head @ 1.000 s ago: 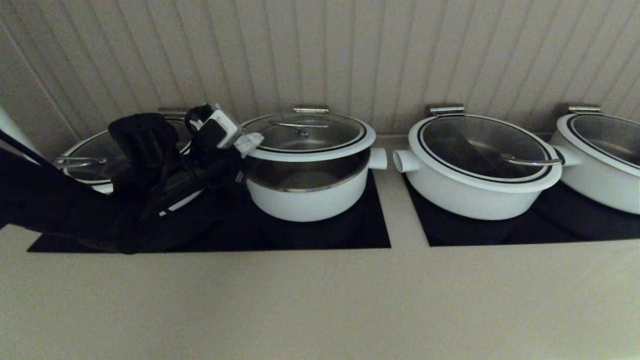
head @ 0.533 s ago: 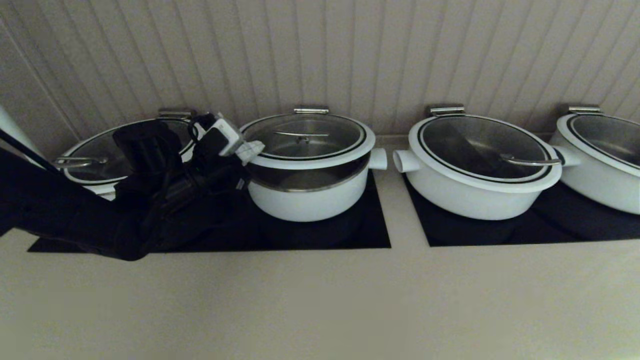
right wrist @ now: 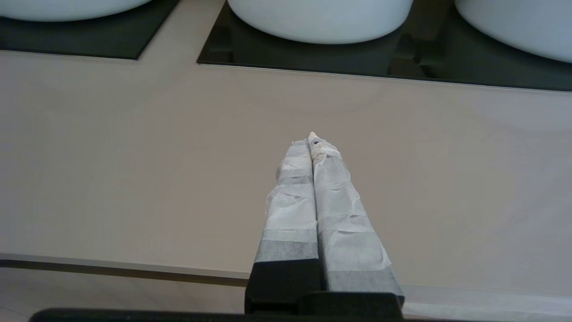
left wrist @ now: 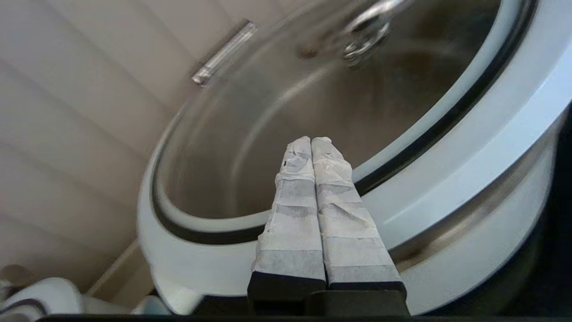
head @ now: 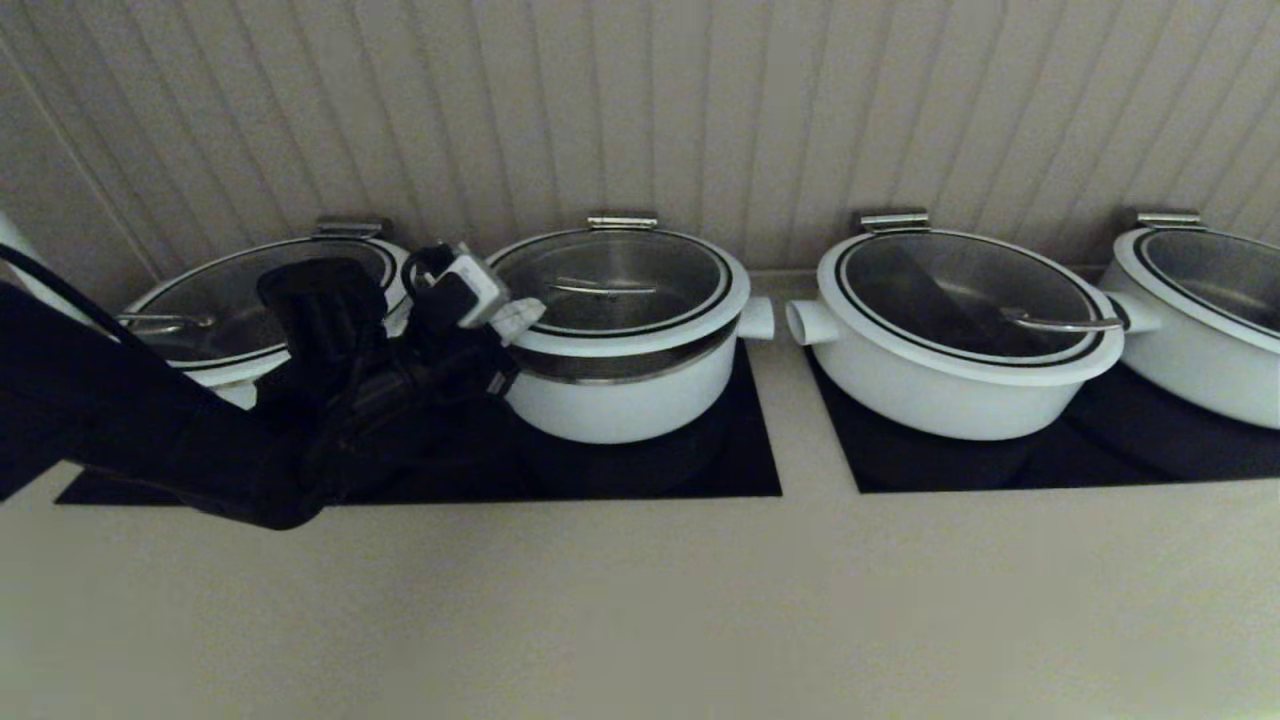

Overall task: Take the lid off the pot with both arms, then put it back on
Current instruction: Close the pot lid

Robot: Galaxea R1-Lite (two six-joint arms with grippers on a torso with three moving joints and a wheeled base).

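lid [head: 617,283] edge just above pot [head: 620,395] rim, narrow gap

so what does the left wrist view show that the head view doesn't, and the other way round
Only the left wrist view shows the left gripper's taped fingers pressed shut together, their tips over the lid's white rim and black ring, with a steel band of the pot exposed under that rim. Only the head view shows the whole row: three wider pots either side, the black cooktop panels, the beige counter and the left arm reaching in from the left. Both show the lid, its steel handle, the pot and the ribbed wall. Neither shows the right gripper.
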